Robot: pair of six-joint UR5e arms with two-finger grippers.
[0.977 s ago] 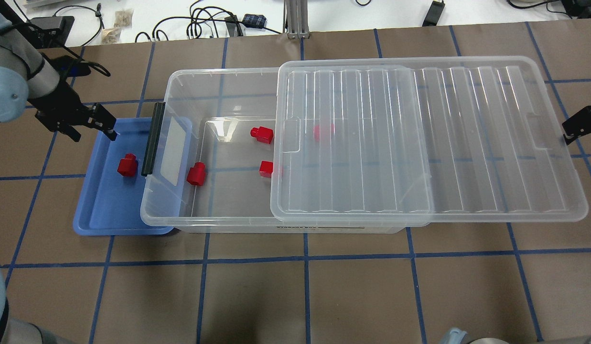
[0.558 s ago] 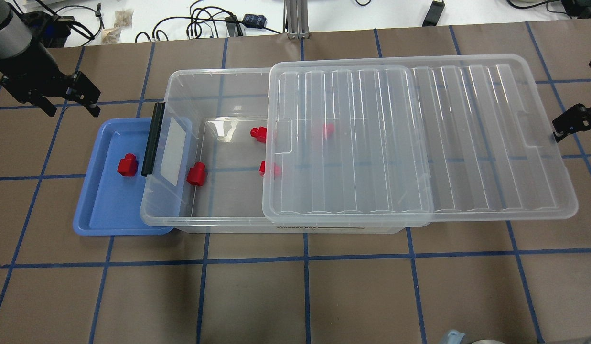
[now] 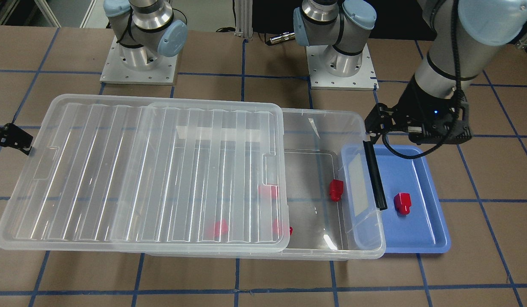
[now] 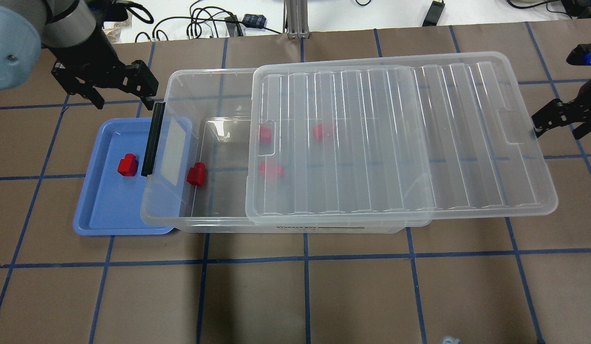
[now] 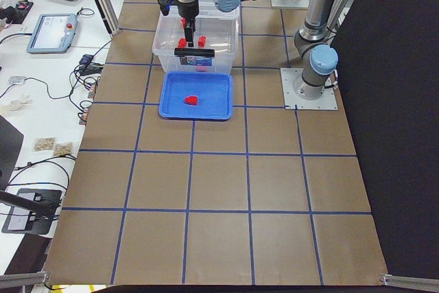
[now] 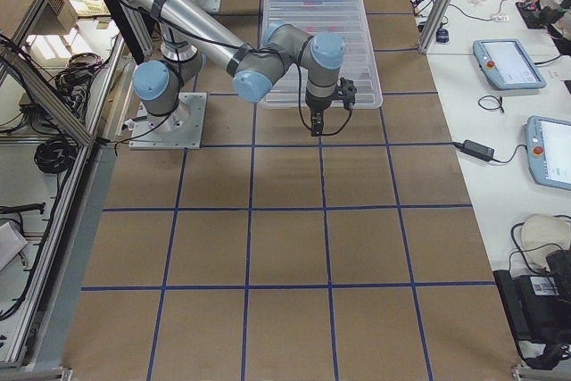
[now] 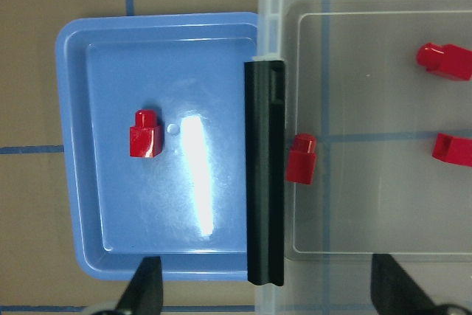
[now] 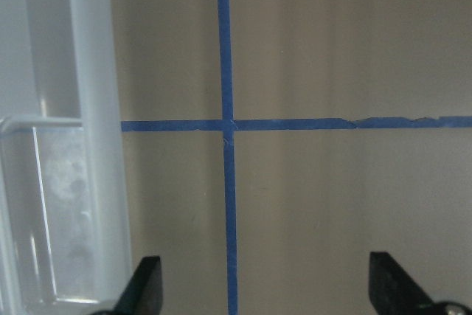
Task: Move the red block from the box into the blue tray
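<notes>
Red block [image 4: 127,165] placed in blue tray [image 4: 109,210] beside box [image 4: 228,223]; four blocks [image 4: 196,173] left inside box; left gripper [image 4: 123,98] and right gripper [image 4: 560,126] spread, empty.

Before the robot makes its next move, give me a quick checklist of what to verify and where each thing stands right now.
1. Block delivered: ok, one red block lies inside the blue tray, apart from its rim.
2. Left claw free: ok, open and empty, near the latch end of the box.
3. Right claw free: ok, open and empty, at the outer edge of the lid.
4. Box opening clear: not ok, the lid covers most of it, with three blocks underneath.
5. Reachable block: ok, one uncovered block sits near the latch end.
6. Right claw touching the lid: cannot tell.
</notes>
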